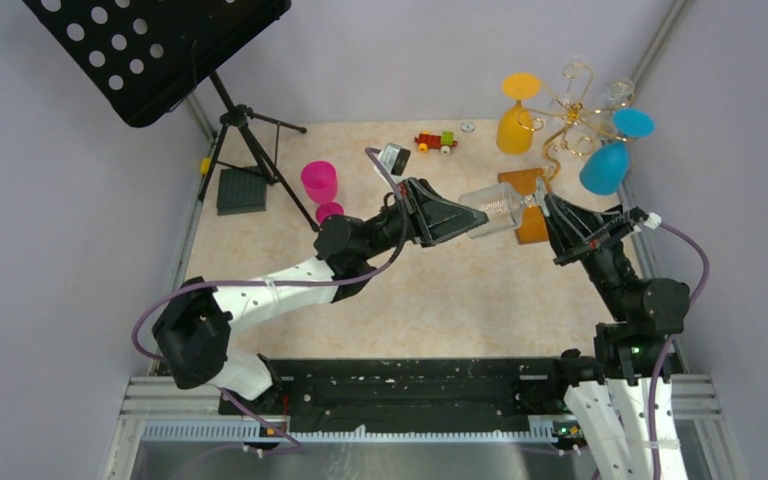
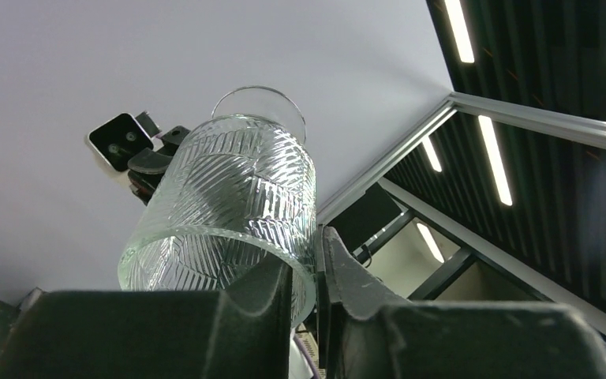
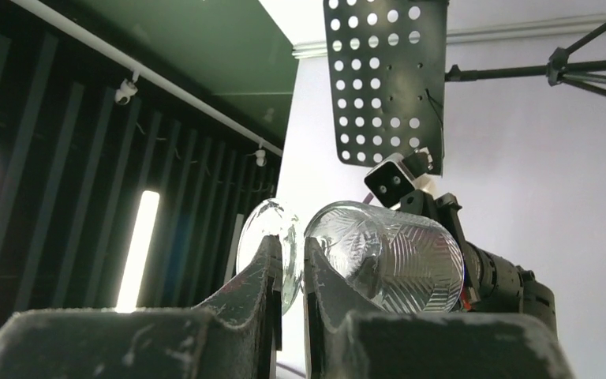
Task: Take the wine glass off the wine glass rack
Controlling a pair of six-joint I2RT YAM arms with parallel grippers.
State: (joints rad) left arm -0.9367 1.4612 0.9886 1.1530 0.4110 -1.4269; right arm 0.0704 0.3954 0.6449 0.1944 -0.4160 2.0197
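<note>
A clear ribbed wine glass (image 1: 495, 208) lies sideways in the air between my two grippers, above the table and in front of the rack's wooden base (image 1: 532, 230). My left gripper (image 1: 478, 218) is shut on the rim of its bowl (image 2: 229, 205), one finger inside and one outside (image 2: 316, 276). My right gripper (image 1: 538, 203) is shut on the glass at its stem end, next to the round foot (image 3: 264, 237), with the bowl (image 3: 387, 253) beyond (image 3: 289, 272). The gold wire wine glass rack (image 1: 570, 110) stands at the back right.
A yellow glass (image 1: 513, 120), a blue glass (image 1: 605, 165) and a clear one (image 1: 615, 95) hang on the rack. A black music stand (image 1: 160, 50) on a tripod is at the back left, with a black pad (image 1: 241, 189) and a pink cup (image 1: 320, 182), and a toy train (image 1: 436, 142) is at the back middle.
</note>
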